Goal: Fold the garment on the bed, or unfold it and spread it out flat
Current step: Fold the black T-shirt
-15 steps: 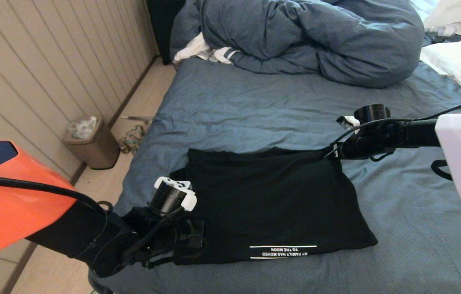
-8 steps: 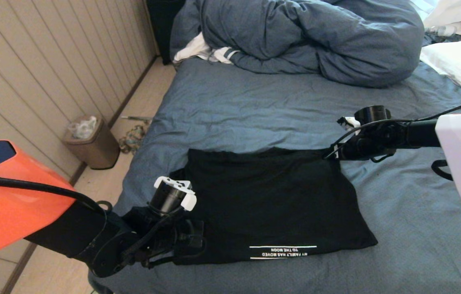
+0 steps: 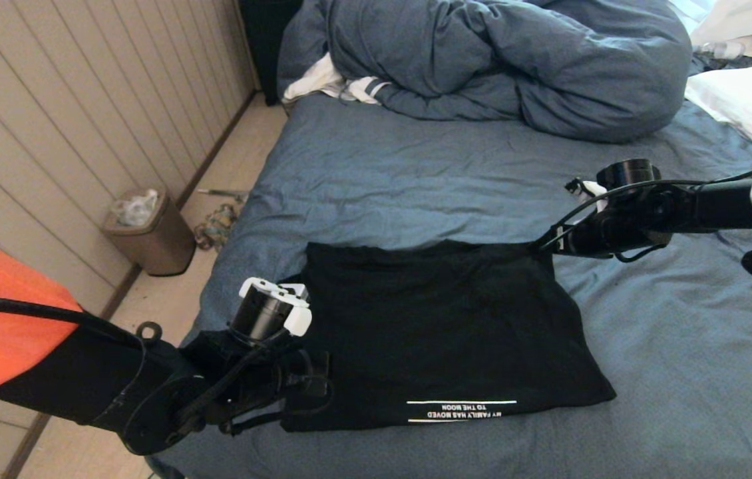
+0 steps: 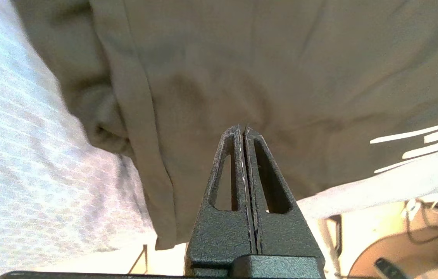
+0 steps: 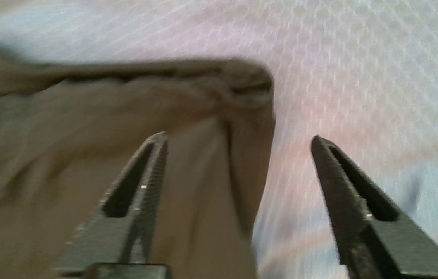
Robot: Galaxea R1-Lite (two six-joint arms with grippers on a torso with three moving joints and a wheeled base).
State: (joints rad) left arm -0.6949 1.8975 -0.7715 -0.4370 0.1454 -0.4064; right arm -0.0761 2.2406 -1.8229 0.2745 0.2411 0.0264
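The garment [image 3: 442, 326] is a black T-shirt folded into a rough rectangle on the bed's slate-blue sheet [image 3: 416, 173], with white lettering [image 3: 461, 410] along its near edge. My left gripper [image 3: 320, 394] is at the shirt's near-left corner. In the left wrist view, the left gripper [image 4: 241, 130] is shut, with nothing seen between its jaws and the fabric [image 4: 281, 69] just beyond its tips. My right gripper [image 3: 544, 245] hangs at the far-right corner. The right wrist view shows the right gripper [image 5: 238, 136] open and straddling the folded edge [image 5: 87, 135].
A bunched blue-grey duvet [image 3: 502, 60] fills the far end of the bed, with a white striped cloth [image 3: 329, 83] beside it and a white pillow [image 3: 749, 106] at the far right. A bin [image 3: 148, 229] stands on the floor to the left.
My right arm has shifted right and a little farther back, away from the shirt's corner. My left arm has drawn slightly back to the near left. The shirt lies unchanged.
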